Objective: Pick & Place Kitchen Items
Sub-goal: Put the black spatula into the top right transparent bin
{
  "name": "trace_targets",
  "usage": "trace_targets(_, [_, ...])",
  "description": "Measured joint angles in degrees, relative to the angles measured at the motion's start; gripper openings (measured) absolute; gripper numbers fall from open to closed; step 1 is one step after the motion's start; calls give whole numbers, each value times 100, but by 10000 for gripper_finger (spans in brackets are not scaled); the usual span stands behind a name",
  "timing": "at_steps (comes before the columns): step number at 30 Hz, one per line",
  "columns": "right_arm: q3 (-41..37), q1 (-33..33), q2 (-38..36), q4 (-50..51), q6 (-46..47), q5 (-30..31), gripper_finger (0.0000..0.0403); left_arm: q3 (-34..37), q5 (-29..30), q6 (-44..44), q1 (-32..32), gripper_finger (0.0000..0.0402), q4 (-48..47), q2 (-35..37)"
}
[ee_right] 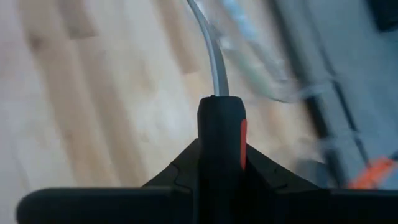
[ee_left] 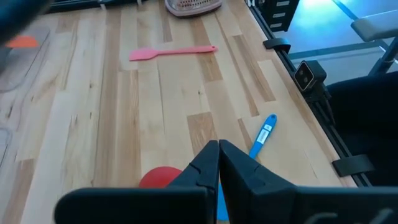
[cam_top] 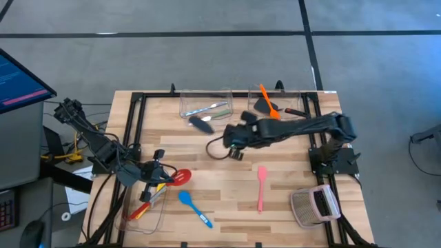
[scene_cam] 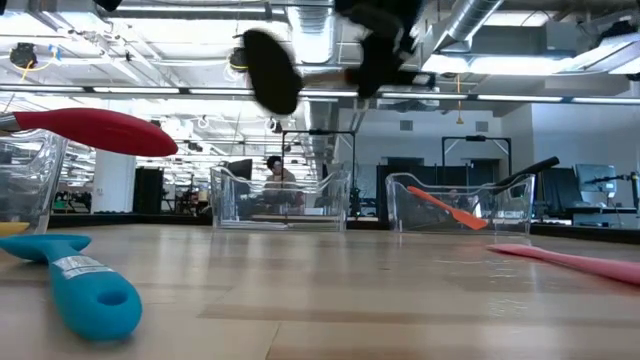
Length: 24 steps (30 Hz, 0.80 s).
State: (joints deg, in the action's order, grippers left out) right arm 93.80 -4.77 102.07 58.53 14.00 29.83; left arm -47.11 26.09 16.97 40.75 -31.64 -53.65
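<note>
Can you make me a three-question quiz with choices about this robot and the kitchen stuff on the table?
1. Where is the orange spatula?
A. in a clear bin at the far edge of the table
B. on the floor
C. in the left pincer

2. What colour is the spatula lying alone on the wood near the grey mesh object?
A. green
B. pink
C. black

3. What is the right pincer doing?
A. resting flat on the table
B. holding a black utensil up in the air
C. holding the blue spoon

Answers:
1 A, the high view shows it propped in the right-hand clear bin.
2 B, it is pink in the high view and the left wrist view.
3 B, the low view shows the utensil hanging above the table, and the right wrist view shows the handle between the fingers.
</note>
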Motion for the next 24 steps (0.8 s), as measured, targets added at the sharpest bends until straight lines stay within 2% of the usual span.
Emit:
trace_targets(12, [13,-30,-1533,1275,864,1239,62,0,-1,-4,1,3,-4,0])
trace_targets(20, [11,380,-1698,2412,1441,1565,61,0,-1,-11,0,3,-2,0])
trace_targets(24, [-199,783,-1653,2568,1300,1564,61,0,0,-15,1,3,-2,1])
